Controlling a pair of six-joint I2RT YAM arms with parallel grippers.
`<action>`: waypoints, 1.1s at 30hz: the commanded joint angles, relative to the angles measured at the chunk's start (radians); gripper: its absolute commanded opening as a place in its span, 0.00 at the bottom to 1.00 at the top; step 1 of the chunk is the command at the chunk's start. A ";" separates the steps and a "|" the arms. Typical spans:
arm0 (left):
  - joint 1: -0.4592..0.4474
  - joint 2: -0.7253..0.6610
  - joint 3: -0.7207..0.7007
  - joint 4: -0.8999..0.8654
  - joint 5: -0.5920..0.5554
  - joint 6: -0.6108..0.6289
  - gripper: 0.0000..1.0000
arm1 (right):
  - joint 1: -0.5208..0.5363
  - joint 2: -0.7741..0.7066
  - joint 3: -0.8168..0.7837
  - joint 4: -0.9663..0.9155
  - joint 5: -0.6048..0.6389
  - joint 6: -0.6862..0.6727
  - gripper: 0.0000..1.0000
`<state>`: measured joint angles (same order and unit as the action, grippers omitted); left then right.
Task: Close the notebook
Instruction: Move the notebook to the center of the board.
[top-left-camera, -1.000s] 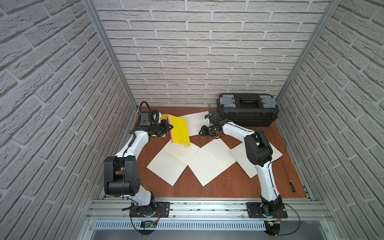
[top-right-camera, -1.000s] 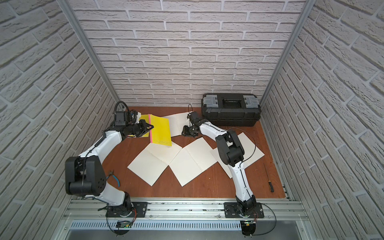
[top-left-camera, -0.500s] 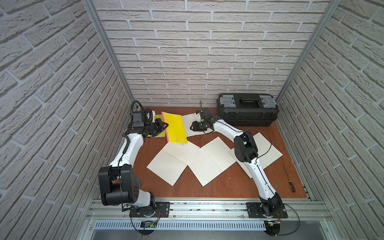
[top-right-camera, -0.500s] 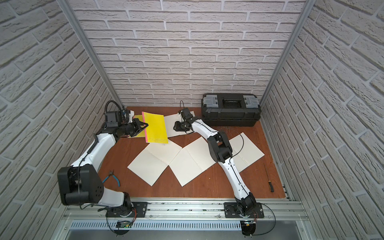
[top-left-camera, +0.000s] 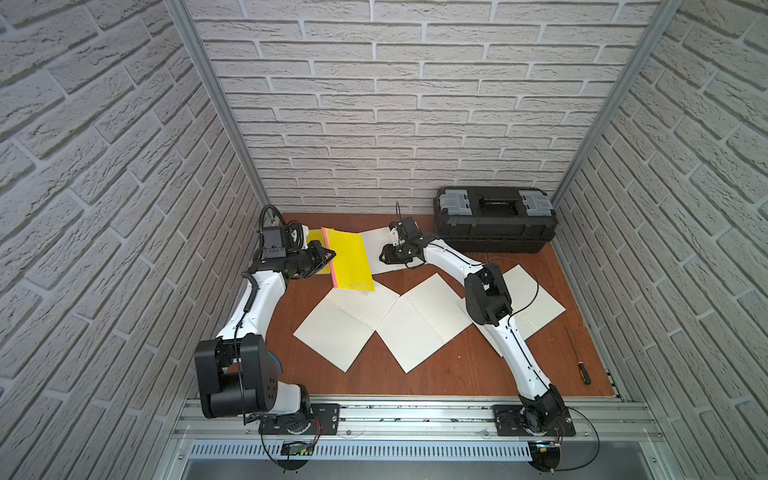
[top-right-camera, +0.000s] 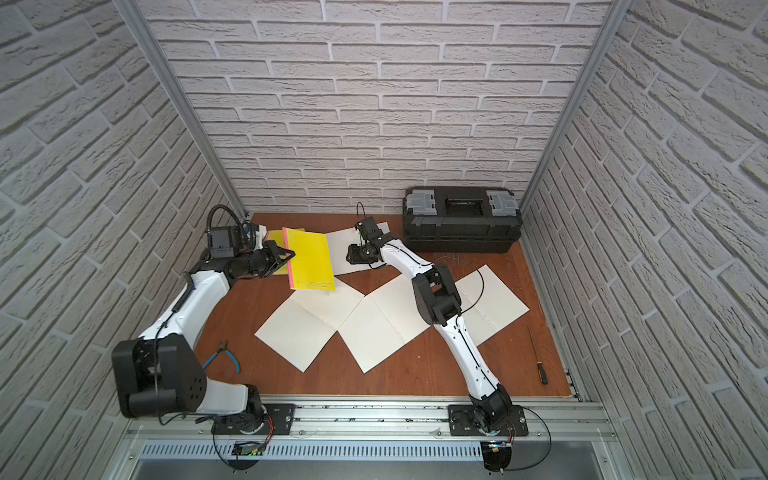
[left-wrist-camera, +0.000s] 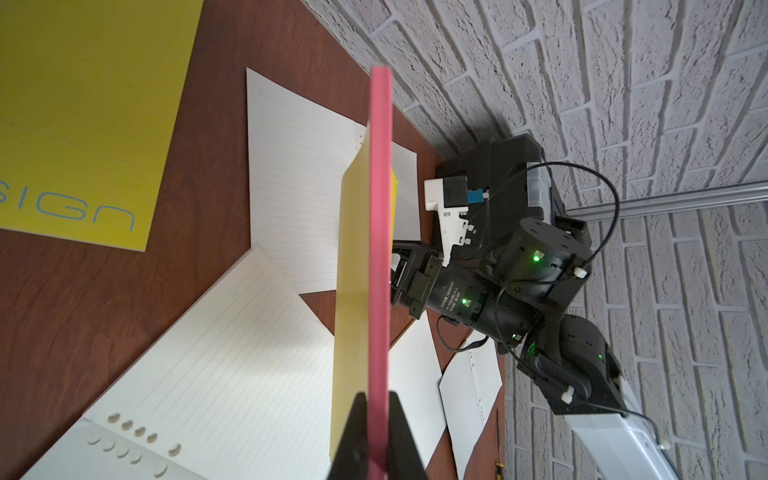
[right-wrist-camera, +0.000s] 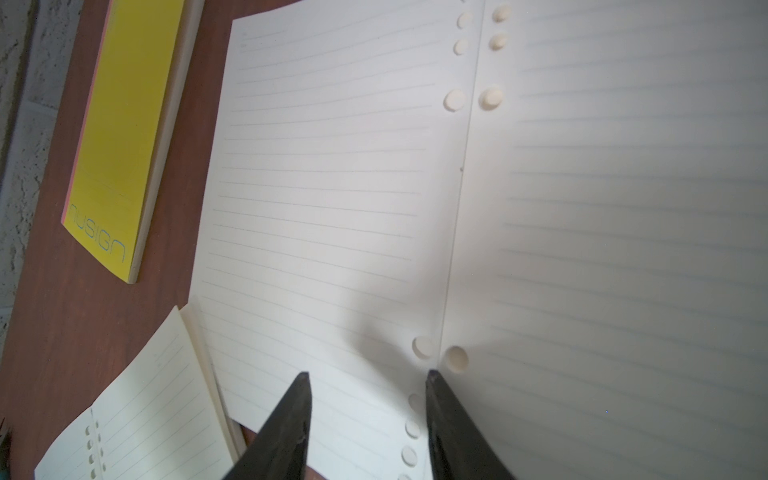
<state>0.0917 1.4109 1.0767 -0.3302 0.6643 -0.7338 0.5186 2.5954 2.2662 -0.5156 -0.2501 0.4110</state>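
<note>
At the far left, by my left arm's base, blue-handled pliers (top-right-camera: 227, 354) lie on the wooden table (top-left-camera: 457, 365). My left claw (top-left-camera: 329, 254) is clenched on the yellow notebook (top-left-camera: 351, 262), pinching its pink spine edge (left-wrist-camera: 380, 208). In the left wrist view that pink strip runs straight out from between my fingers.

The notebook is at the back left of the table. It is tilted, pink side raised, and its lettered end overhangs the nearest white sheet. The right wrist view shows cream page edges (right-wrist-camera: 166, 137) under the yellow cover. Just behind my claw a second patch of yellow (top-left-camera: 313, 237) lies flat on the wood. I cannot tell whether it is a separate pad or part of the same one.

Open lined spreads (top-left-camera: 345, 328) fan across the middle, overlapping one another. My right claw (right-wrist-camera: 368, 373) is released, fingers apart with nothing between them. It points at another lined spread (top-left-camera: 374, 245) at back centre, with the tips close to its fold and punch holes (right-wrist-camera: 455, 359).

Further right a black toolbox (top-left-camera: 494, 224) sits against the back wall. A screwdriver (top-left-camera: 579, 361) lies near the right front edge.
</note>
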 joint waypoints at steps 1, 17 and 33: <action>0.009 -0.032 -0.012 0.043 0.030 0.008 0.00 | 0.017 -0.003 -0.017 -0.074 0.064 -0.036 0.46; 0.008 -0.041 -0.032 0.058 0.037 0.001 0.00 | 0.032 -0.026 -0.025 -0.138 0.142 -0.095 0.45; 0.008 -0.041 -0.036 0.074 0.038 -0.006 0.00 | 0.079 -0.174 -0.321 -0.069 0.139 -0.042 0.43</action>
<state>0.0917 1.3968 1.0481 -0.3195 0.6731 -0.7357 0.5793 2.4428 2.0197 -0.5060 -0.1074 0.3401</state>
